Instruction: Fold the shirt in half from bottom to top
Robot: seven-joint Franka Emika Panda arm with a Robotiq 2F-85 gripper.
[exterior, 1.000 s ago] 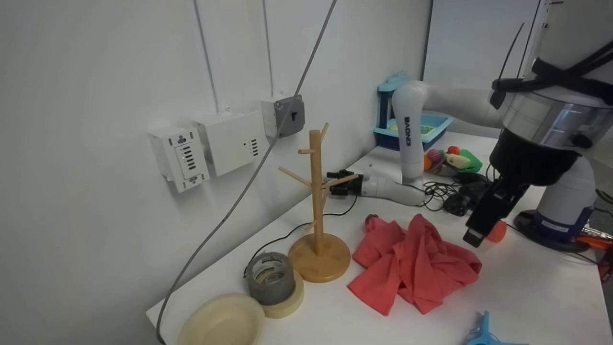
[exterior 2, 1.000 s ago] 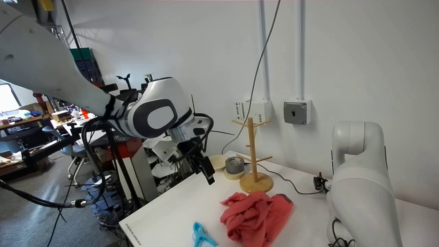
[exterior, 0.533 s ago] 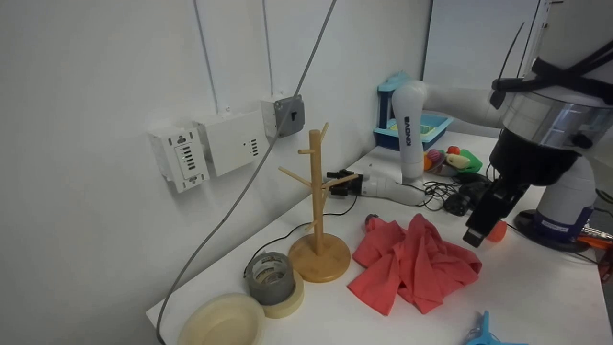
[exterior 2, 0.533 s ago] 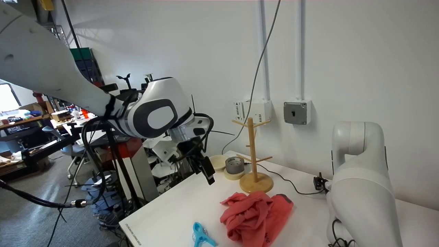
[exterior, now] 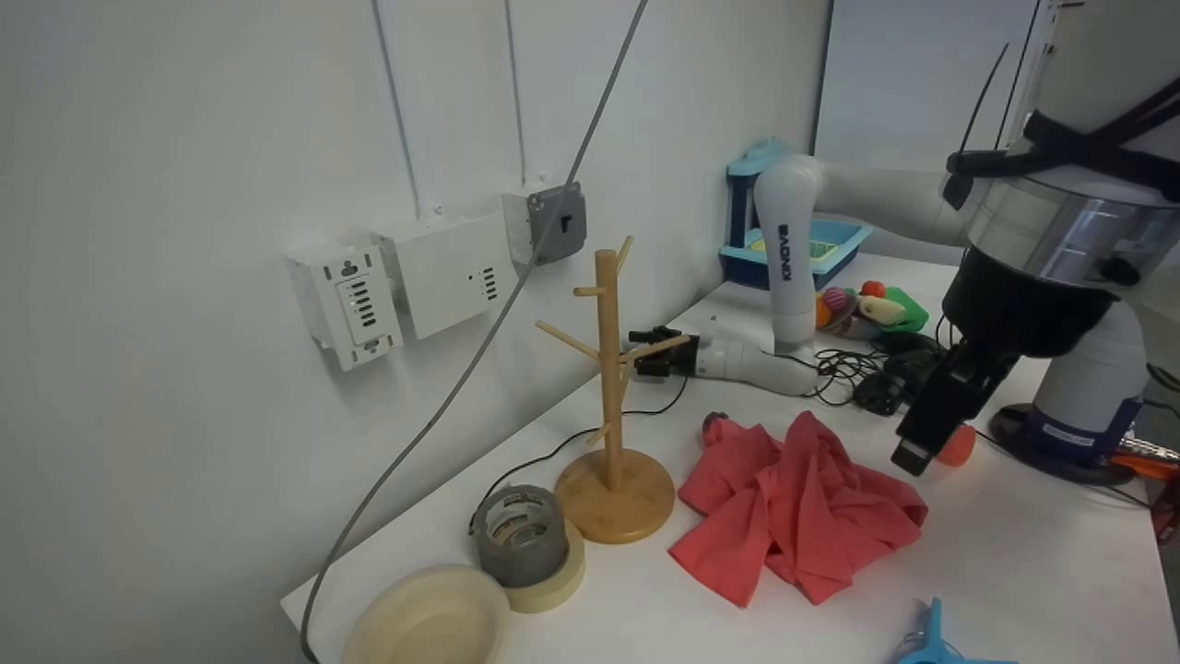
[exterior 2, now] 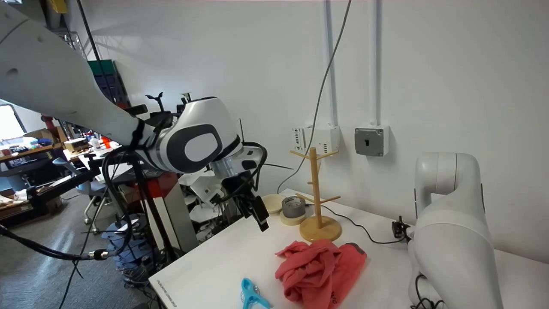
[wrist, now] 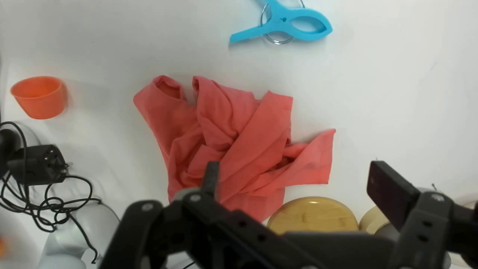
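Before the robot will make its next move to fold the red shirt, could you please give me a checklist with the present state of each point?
1. Hand open: ok, a wide gap shows in the wrist view.
2. Hand off the shirt: ok, they are apart in both exterior views.
3. Shirt spread flat: not ok, it lies bunched in wrinkled folds.
4. Bottom edge of the shirt identified: cannot tell, the folds confuse which edge it is.
5. Blue clamp away from the shirt: ok, it lies apart on the table.
6. Shirt not touching the wooden mug stand: cannot tell, they are very close.
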